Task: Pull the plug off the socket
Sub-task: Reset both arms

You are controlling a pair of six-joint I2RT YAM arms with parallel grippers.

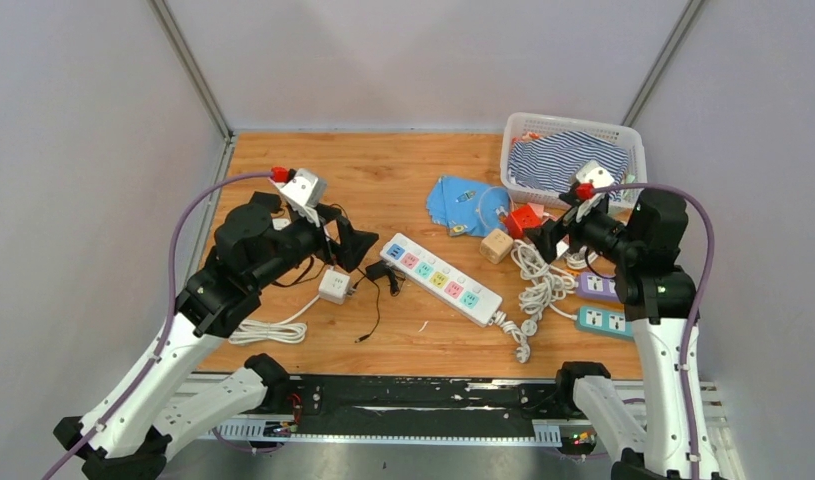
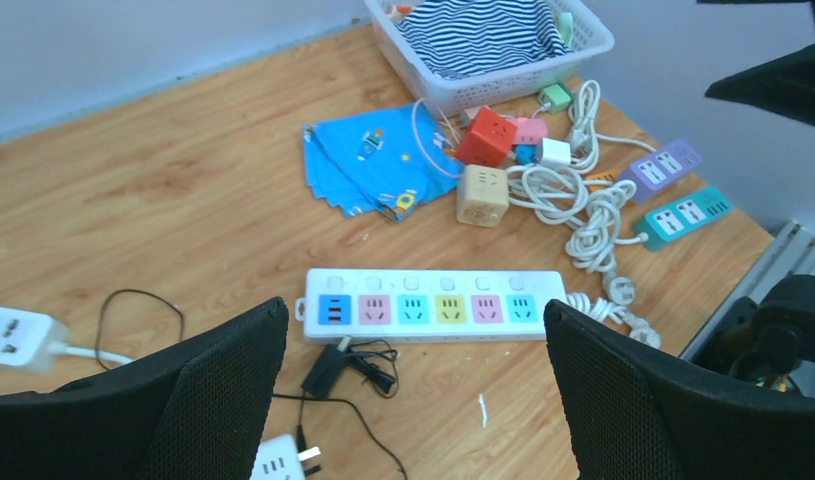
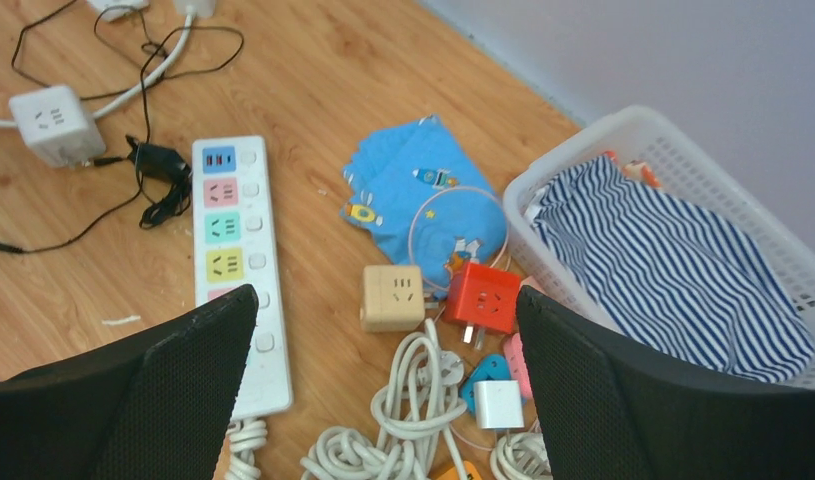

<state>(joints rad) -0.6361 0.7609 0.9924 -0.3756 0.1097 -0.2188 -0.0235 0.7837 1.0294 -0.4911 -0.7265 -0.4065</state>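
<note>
Two tools are shown, both spread wide and holding nothing: the left tool (image 1: 355, 246) hangs above the near-left part of the brown wooden counter (image 1: 383, 170), and the right tool (image 1: 543, 240) hangs over the tangle of white coiled cable (image 1: 538, 285) at the right.

The task's thing, a small black plug adapter with a thin black cord (image 2: 326, 372), lies on the counter just beside the blue end of the long white power strip with pastel-coloured outlets (image 2: 433, 305). It sits between that strip and a white cube socket (image 1: 335, 285). In the left wrist view the adapter sits apart from both. Every coloured outlet that shows on the strip is vacant. The part of the strip behind the right tool's finger in the right wrist view is hidden, but the other two views show it bare.

Judged from this layout, the extraction itself appears complete: the plug looks free of any socket. Whether its pins touch the cube cannot be told from the right wrist view. What remains, if anything, is withdrawal of the arms. If the adapter proves seated after all, a grasp and a straight pull would be needed, with the other tool bracing the socket body.
</note>
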